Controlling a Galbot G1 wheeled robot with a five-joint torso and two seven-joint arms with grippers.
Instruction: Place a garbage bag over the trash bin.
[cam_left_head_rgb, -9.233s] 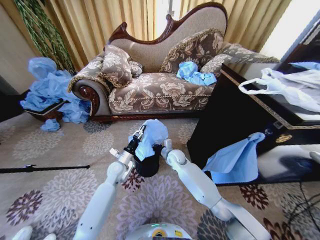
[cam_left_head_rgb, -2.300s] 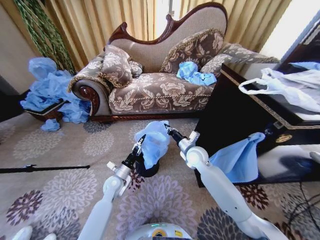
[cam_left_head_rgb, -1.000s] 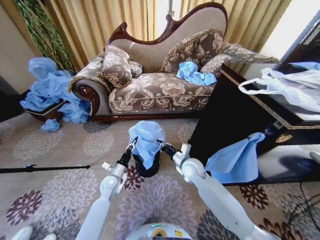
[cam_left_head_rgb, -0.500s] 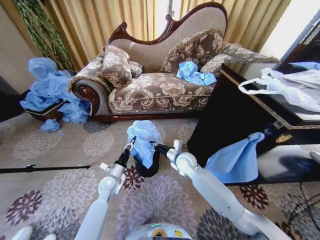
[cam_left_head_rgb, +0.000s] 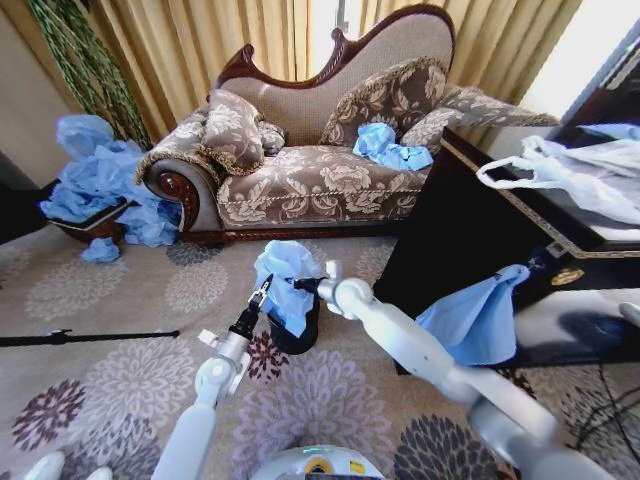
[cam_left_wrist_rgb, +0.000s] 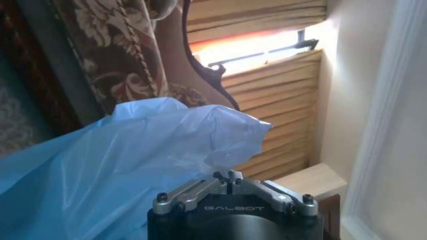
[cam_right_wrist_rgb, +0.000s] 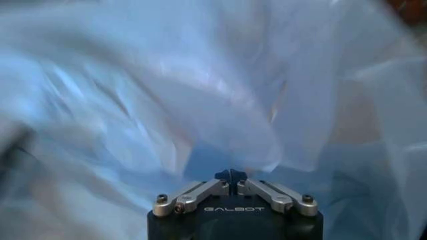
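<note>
The left gripper (cam_left_head_rgb: 263, 293), just left of centre in the head view, is clamped on an edge of the garbage bag (cam_left_head_rgb: 285, 283); its wrist view shows the jaws pinched together on the film. The right gripper (cam_left_head_rgb: 297, 286) nips the bag from the opposite side, jaws likewise closed on plastic. The bag sits bunched over the trash bin (cam_left_head_rgb: 298, 330), low centre, which stands upright. The thin film may slip or tear, or a pull may topple the bin.

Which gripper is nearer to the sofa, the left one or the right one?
Right. The right gripper holds the garbage bag on the side toward the sofa; the left gripper grips the bag's near side, farther back.
</note>
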